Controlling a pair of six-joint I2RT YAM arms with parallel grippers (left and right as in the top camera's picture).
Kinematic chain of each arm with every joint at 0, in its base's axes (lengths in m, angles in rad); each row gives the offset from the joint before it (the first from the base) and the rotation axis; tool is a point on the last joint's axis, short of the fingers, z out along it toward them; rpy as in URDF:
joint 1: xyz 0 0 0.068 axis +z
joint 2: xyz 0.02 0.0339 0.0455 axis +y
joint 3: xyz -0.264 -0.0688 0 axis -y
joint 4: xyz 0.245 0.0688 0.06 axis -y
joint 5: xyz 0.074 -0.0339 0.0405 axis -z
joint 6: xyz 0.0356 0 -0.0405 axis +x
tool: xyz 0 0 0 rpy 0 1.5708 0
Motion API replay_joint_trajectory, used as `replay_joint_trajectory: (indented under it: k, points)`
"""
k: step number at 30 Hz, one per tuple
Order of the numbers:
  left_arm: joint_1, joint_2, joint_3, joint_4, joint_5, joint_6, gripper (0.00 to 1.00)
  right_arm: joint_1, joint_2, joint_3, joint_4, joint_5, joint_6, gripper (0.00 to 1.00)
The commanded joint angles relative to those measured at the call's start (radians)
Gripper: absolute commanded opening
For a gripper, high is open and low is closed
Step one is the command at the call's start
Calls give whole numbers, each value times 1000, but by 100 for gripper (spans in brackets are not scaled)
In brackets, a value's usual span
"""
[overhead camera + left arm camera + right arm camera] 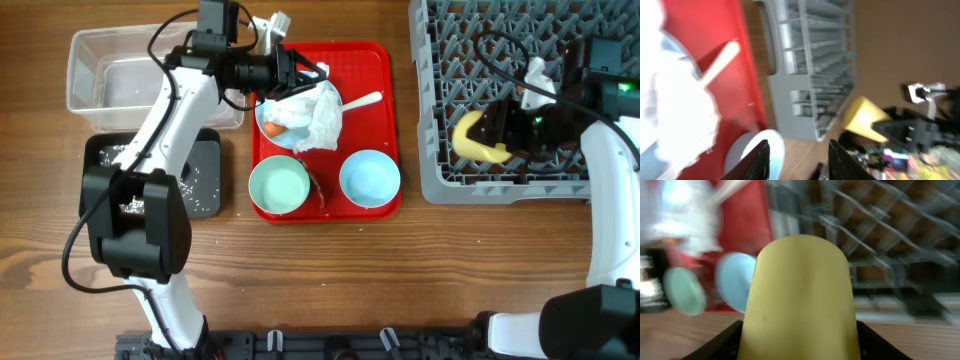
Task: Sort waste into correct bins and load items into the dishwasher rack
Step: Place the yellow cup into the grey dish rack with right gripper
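Currently, the right hand (pixel 800 335) pinches the small yellow cup (pixel 474 140) from both sides, holding it at the near left part of the dishwasher rack (pixel 450 50). The left hand (pixel 799 147) is spread with nothing between its fingers. It hovers at the crumpled white paper napkins (pixel 322 115) heaped on the pale blue round plate (pixel 283 143), beside the orange carrot piece (pixel 273 129).

Only the overhead view shows the clear tub (pixel 100 70) and the whole black tray (pixel 205 150), which holds white rice grains (pixel 200 190), both on the worktop (pixel 450 280). The left wrist view alone shows the cup from across the red tray (pixel 715 20). The white spoon (pixel 365 100), mint-green bowl (pixel 280 187) and pale blue bowl (pixel 370 178) rest on that tray.
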Motion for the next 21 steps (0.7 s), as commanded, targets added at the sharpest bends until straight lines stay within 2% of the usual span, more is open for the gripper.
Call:
replay_joint_trajectory:
  k: [1,4,6,14,19,20,21]
  points:
    - [5,-18,-1,-59,-148,51,36,-2,-7,14,-43,235,38,57]
    - [5,-18,-1,-108,-240,63,36,4,4,13,-28,234,41,56]
    - [5,-18,-1,-134,-251,95,36,21,19,13,-12,234,46,56]
    - [4,-19,-1,-169,-343,98,38,159,164,13,5,290,113,57]
    - [4,-19,-1,-207,-387,127,38,175,222,13,-2,338,143,57]
    - [4,-19,-1,-211,-389,127,37,175,228,13,0,338,143,62]
    - [4,-19,-1,-211,-389,127,38,175,231,13,4,338,142,74]
